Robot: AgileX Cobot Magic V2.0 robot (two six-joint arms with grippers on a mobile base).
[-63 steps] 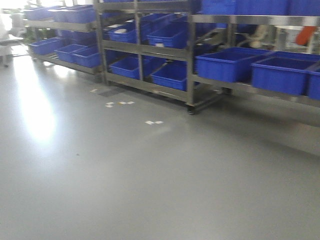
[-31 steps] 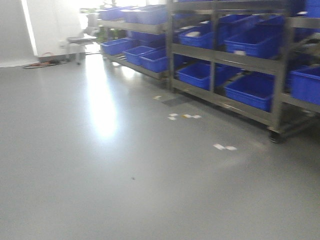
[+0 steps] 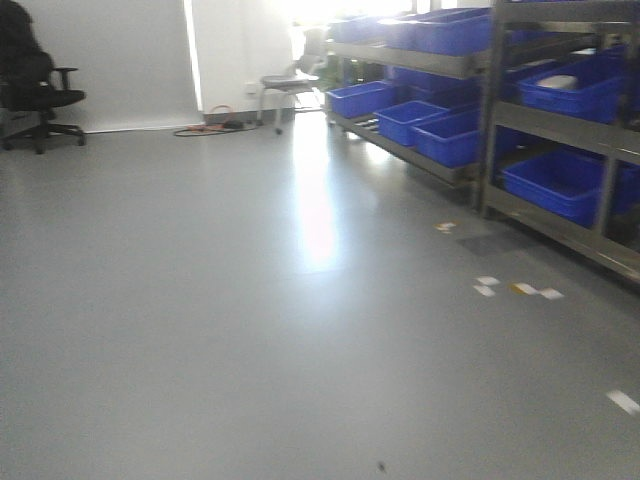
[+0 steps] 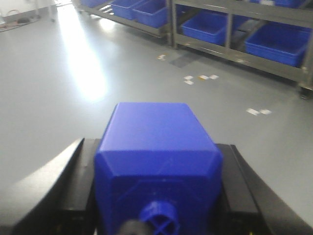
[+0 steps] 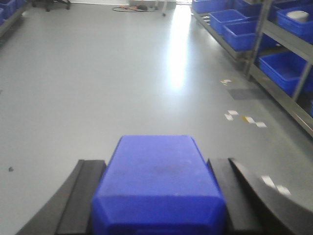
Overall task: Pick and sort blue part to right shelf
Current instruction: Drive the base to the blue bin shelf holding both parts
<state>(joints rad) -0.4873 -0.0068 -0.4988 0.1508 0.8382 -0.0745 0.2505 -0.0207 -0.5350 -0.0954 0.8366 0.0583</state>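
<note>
A blue part [image 4: 156,156] fills the lower middle of the left wrist view, knob end toward the camera. My left gripper [image 4: 155,144] is shut on it, black fingers [image 4: 80,186] pressed to both its sides. Another blue part [image 5: 156,181] sits the same way in my right gripper [image 5: 155,161], which is shut on it. Both are carried above the grey floor. The steel shelf [image 3: 490,110] with large blue bins [image 3: 445,135] runs along the right of the front view, several metres off. It also shows at the top of the left wrist view as the shelf [image 4: 227,49] and at the right as the shelf [image 5: 286,36].
A black office chair [image 3: 35,85] stands at the far left wall, with a grey chair [image 3: 290,85] and a floor cable [image 3: 215,127] at the back. White tape marks [image 3: 515,289] dot the floor by the racks. More blue bins [image 5: 7,10] sit at the far left.
The front view has swung left: the racks slid from the middle to the right edge, and the white wall and black office chair came into view.
</note>
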